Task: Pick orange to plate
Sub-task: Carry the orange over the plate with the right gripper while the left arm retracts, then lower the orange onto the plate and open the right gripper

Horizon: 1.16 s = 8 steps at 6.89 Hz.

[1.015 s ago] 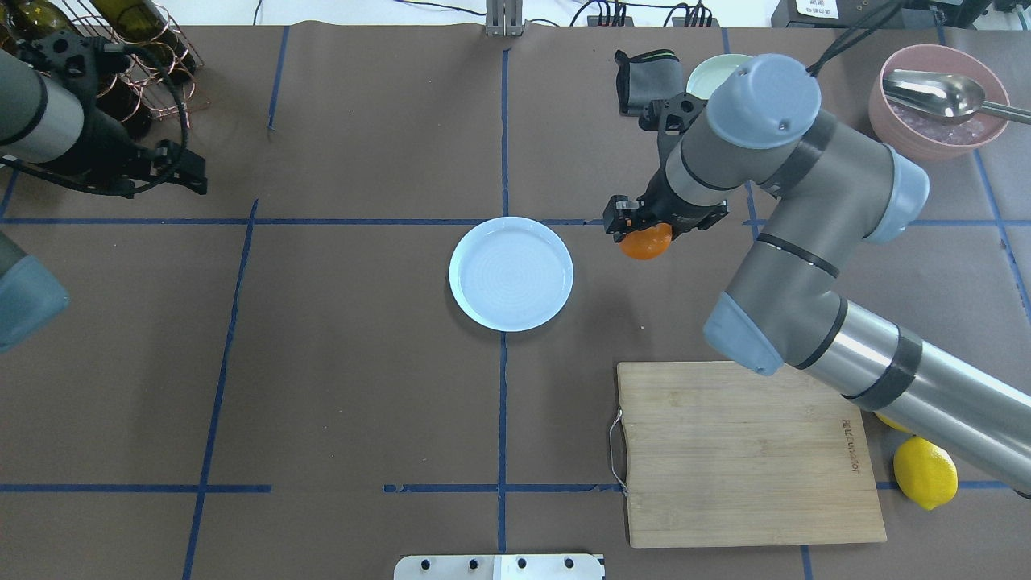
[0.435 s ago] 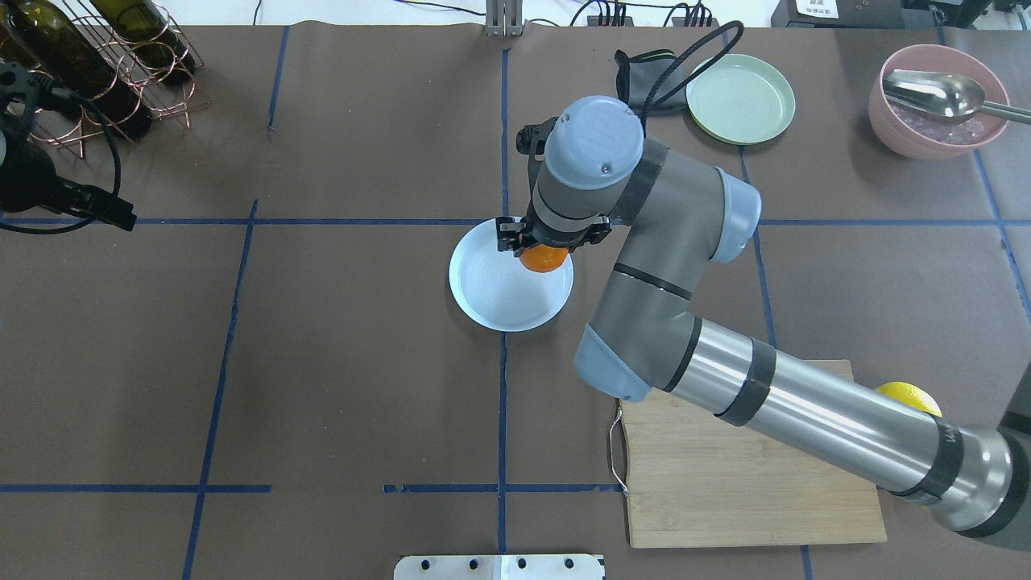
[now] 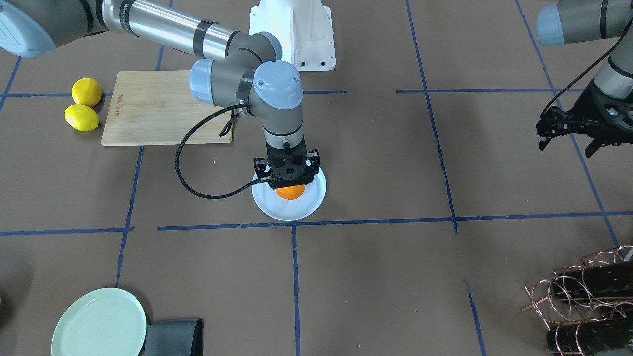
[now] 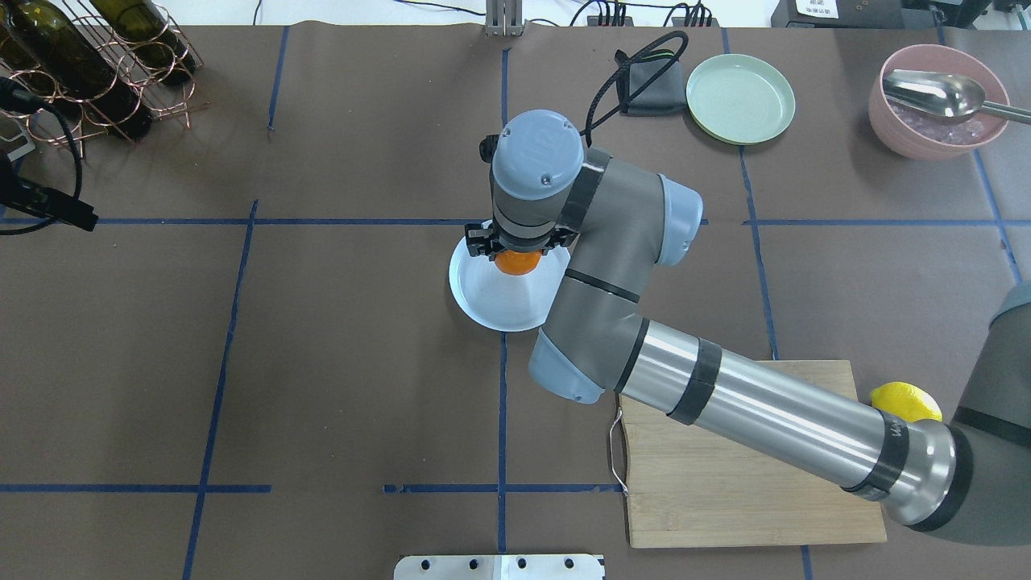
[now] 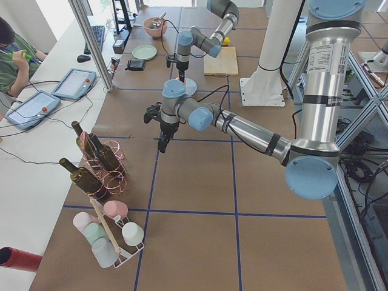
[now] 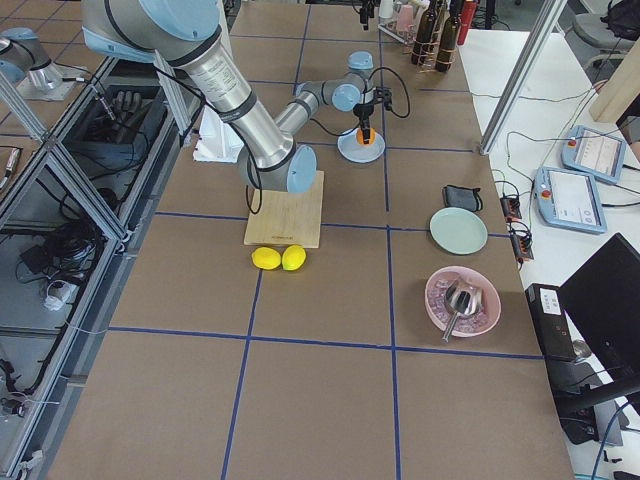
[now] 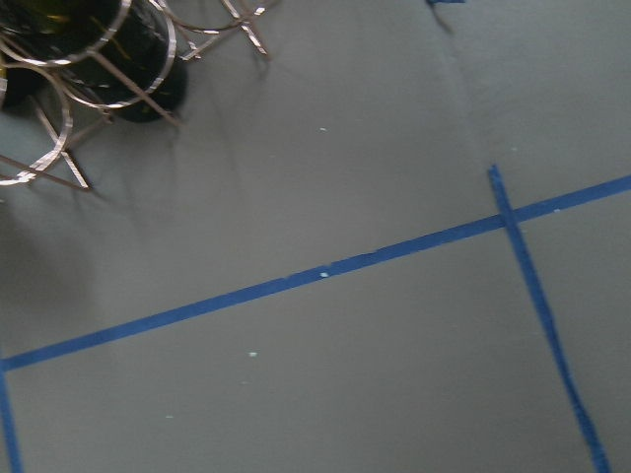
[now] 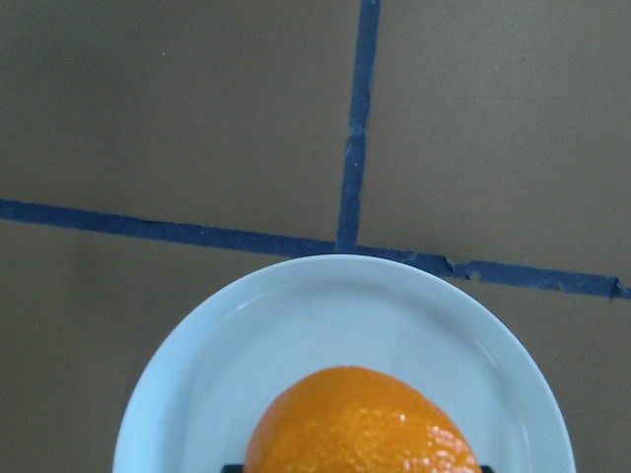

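The orange hangs over the far half of the pale bluish-white plate at the table's middle, and my right gripper is shut on it from above. The front-facing view shows the same: right gripper, orange, plate. Whether the fruit touches the plate I cannot tell. In the right wrist view the orange fills the bottom centre above the plate. My left gripper hovers open and holds nothing, far off at the table's left side.
A mint-green plate and a dark cloth lie at the back right, with a pink bowl holding a spoon beyond them. A wooden cutting board and two lemons are front right. A wine rack stands back left.
My right arm carried the orange leftward, from right of the plate to over it. My left arm drew back towards the left edge.
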Each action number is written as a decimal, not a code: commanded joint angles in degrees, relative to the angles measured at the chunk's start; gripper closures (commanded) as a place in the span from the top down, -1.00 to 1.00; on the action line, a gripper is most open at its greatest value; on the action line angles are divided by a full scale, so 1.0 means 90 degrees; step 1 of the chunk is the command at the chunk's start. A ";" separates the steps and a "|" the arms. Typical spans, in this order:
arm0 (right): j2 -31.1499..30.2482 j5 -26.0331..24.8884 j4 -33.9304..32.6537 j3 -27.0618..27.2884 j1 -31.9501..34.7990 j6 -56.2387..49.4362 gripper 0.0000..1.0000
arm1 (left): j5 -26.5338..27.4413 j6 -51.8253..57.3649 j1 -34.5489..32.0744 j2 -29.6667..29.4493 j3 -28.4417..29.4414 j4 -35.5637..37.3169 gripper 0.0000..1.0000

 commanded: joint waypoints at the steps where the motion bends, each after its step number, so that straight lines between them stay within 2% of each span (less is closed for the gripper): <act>1: 0.0023 -0.0003 -0.0015 -0.0134 -0.0054 0.0013 0.57 | -0.0314 0.0100 -0.0301 0.0034 0.0122 0.0045 1.00; 2: 0.0003 0.0036 -0.0054 -0.0134 -0.0054 0.0022 0.99 | -0.0375 0.0100 -0.0312 0.0034 0.0171 0.0035 1.00; 4: 0.0032 0.0259 -0.0199 0.0002 0.0043 0.0013 1.00 | -0.0385 0.0110 -0.0428 0.0024 0.0249 0.0035 1.00; 5: 0.0023 0.0522 -0.0403 0.0331 0.0247 0.0003 1.00 | -0.0385 0.0110 -0.0574 0.0024 0.0317 0.0045 1.00; 7: -0.0229 0.1020 -0.1630 0.1607 0.0881 -0.0259 1.00 | -0.0385 0.0110 -0.0886 0.0034 0.0434 0.0055 1.00; 8: -0.0937 0.1100 -0.2013 0.2561 0.1193 -0.0909 1.00 | -0.0395 0.0748 -0.1014 0.0053 0.0561 0.0161 1.00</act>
